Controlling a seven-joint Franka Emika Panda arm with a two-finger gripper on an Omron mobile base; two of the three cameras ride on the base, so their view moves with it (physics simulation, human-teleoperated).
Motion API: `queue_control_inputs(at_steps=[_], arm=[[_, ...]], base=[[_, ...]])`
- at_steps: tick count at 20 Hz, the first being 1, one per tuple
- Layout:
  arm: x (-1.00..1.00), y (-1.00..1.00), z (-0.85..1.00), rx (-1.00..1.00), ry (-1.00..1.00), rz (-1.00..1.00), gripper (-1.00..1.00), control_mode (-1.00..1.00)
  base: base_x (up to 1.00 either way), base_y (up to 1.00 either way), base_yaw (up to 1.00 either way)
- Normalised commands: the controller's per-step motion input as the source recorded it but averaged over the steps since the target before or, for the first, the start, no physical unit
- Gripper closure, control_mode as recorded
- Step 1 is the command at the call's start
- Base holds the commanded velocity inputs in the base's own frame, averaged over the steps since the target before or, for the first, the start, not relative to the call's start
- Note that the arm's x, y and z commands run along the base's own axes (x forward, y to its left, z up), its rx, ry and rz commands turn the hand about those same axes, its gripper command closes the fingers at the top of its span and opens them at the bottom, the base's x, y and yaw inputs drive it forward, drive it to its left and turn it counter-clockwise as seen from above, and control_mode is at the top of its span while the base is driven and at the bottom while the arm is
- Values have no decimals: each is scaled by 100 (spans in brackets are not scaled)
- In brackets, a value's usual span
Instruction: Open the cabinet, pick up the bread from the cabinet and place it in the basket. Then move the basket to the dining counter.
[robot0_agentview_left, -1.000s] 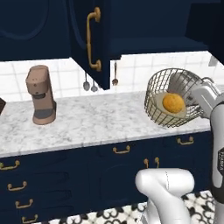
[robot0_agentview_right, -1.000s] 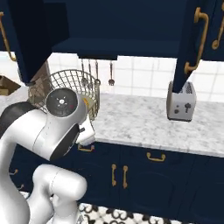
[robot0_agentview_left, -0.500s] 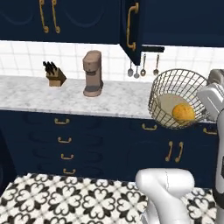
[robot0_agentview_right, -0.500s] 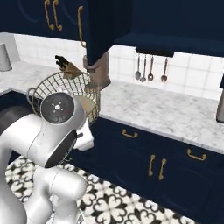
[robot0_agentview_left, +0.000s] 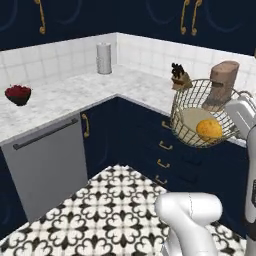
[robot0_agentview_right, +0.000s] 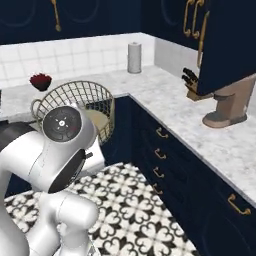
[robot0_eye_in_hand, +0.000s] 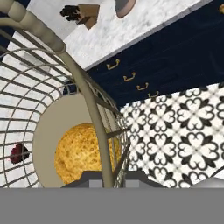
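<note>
The basket (robot0_agentview_left: 203, 120) is held clear of any surface, carried in the air above the patterned floor (robot0_agentview_left: 115, 200) in front of the navy drawers (robot0_agentview_left: 165, 150), with the bread (robot0_agentview_left: 209, 129) resting inside on its pale bottom disc. In the hand view the claw (robot0_eye_in_hand: 109, 177) is seen closed narrowly on the basket's rim wire (robot0_eye_in_hand: 94, 109), the bread (robot0_eye_in_hand: 85, 152) lying just beyond the fingertips. Against the pictures of half a second and a second ago, the whole scene has shifted: the toaster and the hanging utensils are gone from sight, and a corner surface (robot0_agentview_left: 60, 97) with a paper-towel roll (robot0_agentview_left: 104, 58), a dark bowl of red fruit (robot0_agentview_left: 18, 94), a knife block (robot0_agentview_left: 180, 77) and a coffee machine (robot0_agentview_left: 220, 85) is now presented. This is judged to be a turn of the base, not a movement of the objects; the basket's place relative to the arm is unchanged. Bread placement is therefore judged complete, and transport is under way. The dining counter cannot be identified in these views, so further driving is judged necessary before set-down.
</note>
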Motion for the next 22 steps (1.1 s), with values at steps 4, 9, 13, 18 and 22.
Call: queue_control_inputs(at_steps=[4, 9, 13, 18, 22], arm=[[0, 0, 0, 0, 0, 0, 100, 100], [0, 0, 0, 0, 0, 0, 100, 100], [0, 0, 0, 0, 0, 0, 100, 100], [0, 0, 0, 0, 0, 0, 100, 100], [0, 0, 0, 0, 0, 0, 100, 100]], base=[[0, 36, 98], [0, 54, 96], [0, 43, 99], [0, 15, 100], [8, 0, 100]])
